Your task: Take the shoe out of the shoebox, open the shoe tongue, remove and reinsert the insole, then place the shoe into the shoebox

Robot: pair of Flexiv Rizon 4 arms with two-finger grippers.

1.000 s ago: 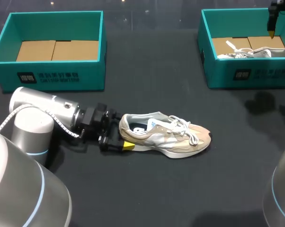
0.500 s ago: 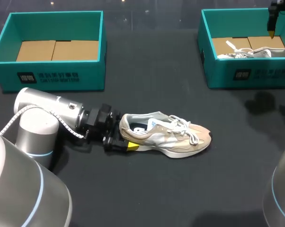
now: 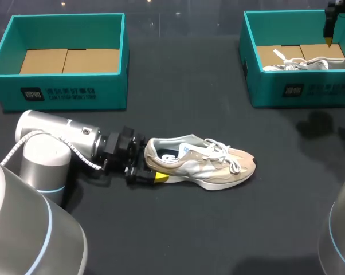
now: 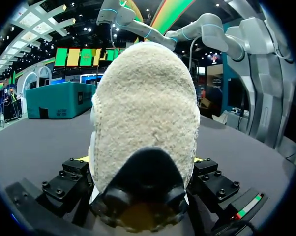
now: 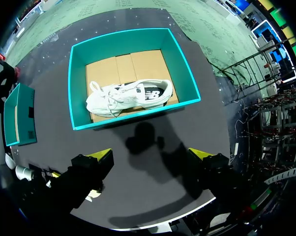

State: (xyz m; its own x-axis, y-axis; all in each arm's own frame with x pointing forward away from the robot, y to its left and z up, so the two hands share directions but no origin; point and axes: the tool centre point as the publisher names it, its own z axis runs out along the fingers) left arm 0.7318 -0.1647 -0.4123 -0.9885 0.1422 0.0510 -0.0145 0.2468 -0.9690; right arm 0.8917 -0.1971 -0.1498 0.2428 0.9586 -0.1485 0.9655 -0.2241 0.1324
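At the far left rear of the worktop (image 3: 178,229) stood an empty teal shoebox (image 3: 58,97), only its cardboard floor showing. In front of it the left arm lay low, and the left hand (image 3: 152,172) was right at the heel of the beige shoe (image 3: 204,166). In the left wrist view that heel (image 4: 143,113) filled the space directly ahead of the hand. Whether the hand had actually closed on it, I could not tell.

The shoe rested upright on its sole near the middle of the worktop, outside both boxes. Its long axis ran left to right, heel toward the left hand and toe pointing away to the right. That made the left arm by far the nearer one. The shoe looked soft and suede-like, tan with paler side panels, white laces and a dark collar opening.

At the right rear, a second teal shoebox (image 3: 264,91) held a white shoe (image 3: 307,64). High above it hung the right hand (image 5: 152,153), spread wide and holding nothing.
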